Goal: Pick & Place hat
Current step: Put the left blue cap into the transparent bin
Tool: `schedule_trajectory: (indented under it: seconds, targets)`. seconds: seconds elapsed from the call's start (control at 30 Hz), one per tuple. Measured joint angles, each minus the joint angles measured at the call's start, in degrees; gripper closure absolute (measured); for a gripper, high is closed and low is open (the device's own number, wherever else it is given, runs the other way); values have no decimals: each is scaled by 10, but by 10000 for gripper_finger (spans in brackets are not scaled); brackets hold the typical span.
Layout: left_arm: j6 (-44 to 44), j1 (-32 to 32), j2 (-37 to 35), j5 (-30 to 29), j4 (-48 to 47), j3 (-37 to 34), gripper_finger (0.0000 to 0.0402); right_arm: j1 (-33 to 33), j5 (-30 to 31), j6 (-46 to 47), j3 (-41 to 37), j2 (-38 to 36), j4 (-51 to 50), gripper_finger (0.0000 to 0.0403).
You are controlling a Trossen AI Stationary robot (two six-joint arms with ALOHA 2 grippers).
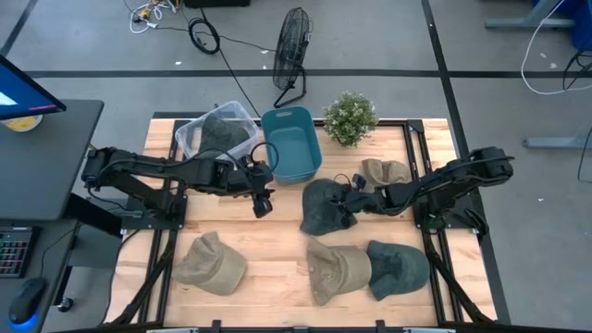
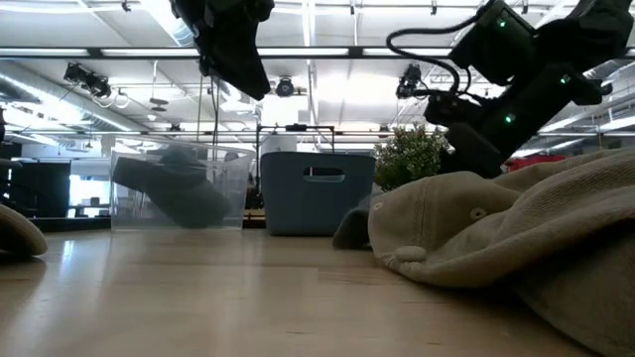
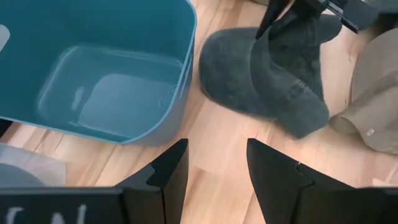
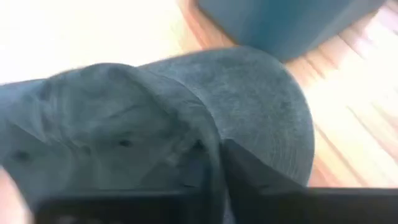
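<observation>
Looking straight down, the right gripper (image 1: 350,198) pinches the crown of a dark grey-green fabric cap (image 1: 324,208) lying mid-bench, just beside the open teal plastic bin (image 1: 290,143). The left gripper (image 1: 262,202) hangs apart to the cap's left, near the bin's front corner. A clear plastic tub (image 1: 190,137) behind holds another dark cap.

From bench height, a tan cotton cap (image 2: 496,233) fills the foreground on the wooden bench (image 2: 198,297).

In the left wrist view, that gripper's fingers (image 3: 165,177) stand parted with bare wood between them.

In the right wrist view, one dark finger (image 4: 255,174) presses into folded cap cloth.
</observation>
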Motion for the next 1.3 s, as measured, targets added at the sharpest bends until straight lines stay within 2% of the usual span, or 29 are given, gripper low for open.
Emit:
schedule_trajectory:
  seconds: [0.03, 0.27, 0.53, 0.73, 0.83, 0.97, 1.07, 1.17, 1.3]
  targets:
    - [-10, 0, 0, 0, 1, 0, 234, 0, -1, 8, 6, -3, -3, 387]
    - [-68, -1, 2, 0, 61, 0, 234, 17, -2, 56, 96, -12, -26, 390]
    - [34, -5, 2, 1, 139, 0, 234, 45, -34, 11, 191, -11, -79, 395]
    - [46, -16, 4, 45, 165, 0, 234, 41, -24, 17, 195, -10, -83, 394]
    - [48, -29, 26, 49, 178, 0, 234, 34, -24, 21, 195, -2, -85, 394]
    - [51, -39, 73, 44, 205, 0, 234, 28, -15, 20, 195, 6, -81, 394]
    - [50, -41, 102, 17, 210, 0, 234, 28, -8, 18, 195, 8, -84, 394]
    - [50, -41, 119, -7, 210, 0, 234, 28, -8, 15, 195, 9, -82, 394]
    - [52, -40, 127, -8, 206, 0, 235, 28, -23, 7, 195, 9, -84, 394]
